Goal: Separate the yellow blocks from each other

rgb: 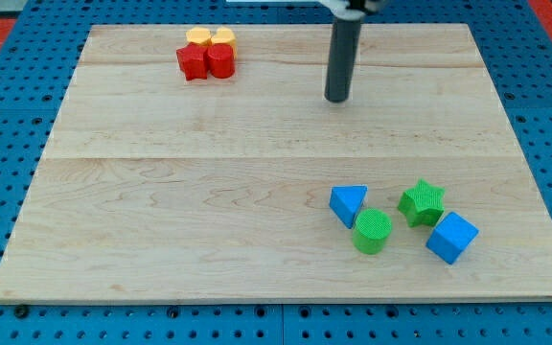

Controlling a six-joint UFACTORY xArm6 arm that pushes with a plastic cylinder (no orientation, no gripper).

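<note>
Two yellow blocks touch each other near the board's top left: one [197, 37] on the left and one [222, 36] on the right, their shapes hard to make out. Two red blocks press against them from below, one [193, 62] left and one [220, 61] right. My tip [337, 99] stands on the board well to the right of this cluster and a little lower, touching no block.
A second group lies at the lower right: a blue triangular block [348, 203], a green cylinder [373, 231], a green star [422, 201] and a blue cube [451, 237]. The wooden board [161, 192] rests on a blue pegboard table.
</note>
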